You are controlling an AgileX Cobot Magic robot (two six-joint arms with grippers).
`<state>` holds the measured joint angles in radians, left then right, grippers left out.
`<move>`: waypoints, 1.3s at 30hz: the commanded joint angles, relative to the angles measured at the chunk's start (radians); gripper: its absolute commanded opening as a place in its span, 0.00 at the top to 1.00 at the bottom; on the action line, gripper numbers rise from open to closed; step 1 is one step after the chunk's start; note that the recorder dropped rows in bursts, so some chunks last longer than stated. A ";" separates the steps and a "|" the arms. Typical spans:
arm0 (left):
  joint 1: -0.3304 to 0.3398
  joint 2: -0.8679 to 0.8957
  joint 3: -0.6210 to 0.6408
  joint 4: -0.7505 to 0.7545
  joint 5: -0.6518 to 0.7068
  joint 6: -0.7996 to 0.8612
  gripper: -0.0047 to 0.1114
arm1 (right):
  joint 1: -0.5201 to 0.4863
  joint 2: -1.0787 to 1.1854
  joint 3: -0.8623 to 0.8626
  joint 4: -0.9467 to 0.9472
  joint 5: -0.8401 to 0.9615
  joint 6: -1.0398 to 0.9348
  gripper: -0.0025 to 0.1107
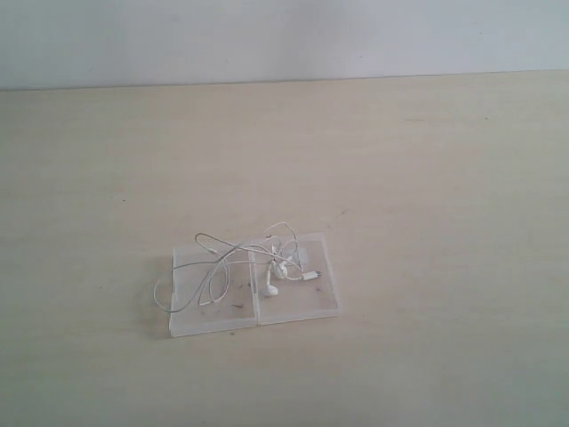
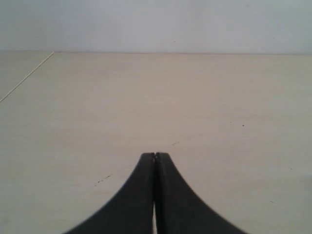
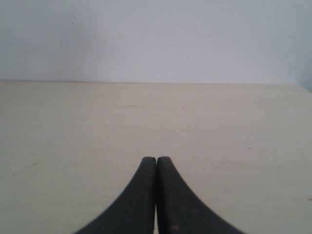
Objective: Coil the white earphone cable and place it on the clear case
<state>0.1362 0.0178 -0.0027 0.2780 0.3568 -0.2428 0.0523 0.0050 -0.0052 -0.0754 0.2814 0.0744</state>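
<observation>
The clear case (image 1: 307,307) lies open and flat on the table in the exterior view, its two square halves side by side. The white earphone cable (image 1: 227,251) rests on top of it in a loose tangle, with one loop hanging over the case's left edge. Its earbuds (image 1: 274,286) and plug lie on the right half. Neither arm appears in the exterior view. My left gripper (image 2: 155,155) is shut, black fingertips pressed together over bare table. My right gripper (image 3: 156,158) is shut too, with nothing held. Neither wrist view shows the case or cable.
A pale wooden table (image 1: 427,178) spreads around the case, ending at a plain white wall (image 1: 284,36) behind. The left wrist view shows a table edge or seam (image 2: 27,77) off to one side.
</observation>
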 commanded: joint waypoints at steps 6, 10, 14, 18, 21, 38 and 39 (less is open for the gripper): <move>0.004 -0.005 0.003 0.000 0.000 -0.001 0.96 | -0.005 -0.005 0.005 -0.003 -0.004 0.006 0.98; 0.002 -0.005 0.003 0.000 0.000 -0.001 0.96 | -0.005 -0.005 0.005 -0.003 -0.004 0.006 0.98; -0.016 -0.005 0.003 0.000 0.001 -0.001 0.96 | -0.005 -0.005 0.005 -0.003 -0.004 0.006 0.98; -0.016 -0.005 0.003 0.000 0.003 -0.001 0.96 | -0.005 -0.005 0.005 -0.003 -0.004 0.006 0.98; -0.018 -0.005 0.003 0.000 0.003 -0.001 0.96 | -0.005 -0.005 0.005 -0.003 -0.004 0.006 0.98; -0.020 -0.005 0.003 0.000 0.003 -0.001 0.96 | -0.005 -0.005 0.005 -0.003 -0.004 0.006 0.98; -0.020 -0.005 0.003 0.000 0.003 -0.001 0.96 | -0.005 -0.005 0.005 -0.003 -0.004 0.006 0.98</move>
<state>0.1222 0.0178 -0.0027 0.2780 0.3652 -0.2428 0.0523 0.0050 -0.0052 -0.0754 0.2834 0.0785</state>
